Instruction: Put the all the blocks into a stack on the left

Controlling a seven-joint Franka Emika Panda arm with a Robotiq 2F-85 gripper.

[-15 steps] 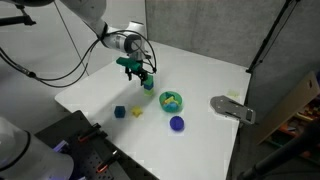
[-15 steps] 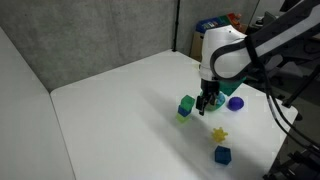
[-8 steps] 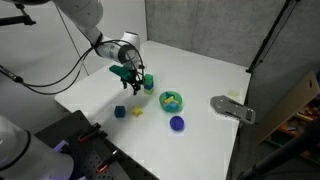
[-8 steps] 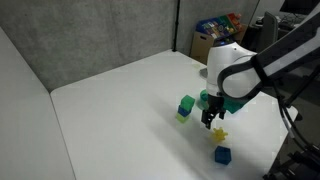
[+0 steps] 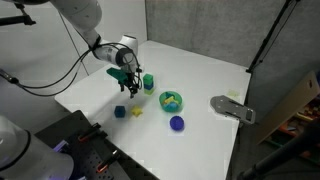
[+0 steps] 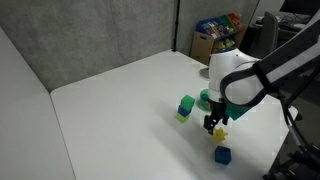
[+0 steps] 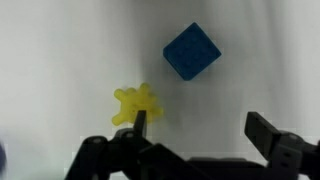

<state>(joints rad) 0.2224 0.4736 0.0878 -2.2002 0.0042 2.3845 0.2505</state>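
Observation:
A teal block sits on a blue block on a light green block (image 5: pixel 148 84) as a small stack, also in an exterior view (image 6: pixel 186 107). A blue block (image 5: pixel 119 112) lies on the white table, seen too in an exterior view (image 6: pixel 222 155) and in the wrist view (image 7: pixel 192 51). A yellow star-shaped piece (image 5: pixel 137 112) lies beside it, also in the wrist view (image 7: pixel 134 104). My gripper (image 5: pixel 129 82) is open and empty, hovering above the star and blue block; it also shows in an exterior view (image 6: pixel 213 126) and in the wrist view (image 7: pixel 196 128).
A green bowl (image 5: pixel 171 100) holding small pieces stands on the white table (image 5: pixel 200 70). A purple round piece (image 5: pixel 177 124) lies near the front. A grey device (image 5: pixel 232 108) sits at the table's edge. A grey wall stands behind.
My gripper has moved away from the teal, blue and green stack toward the yellow star and blue block. It is open and empty throughout. The stack stays in place.

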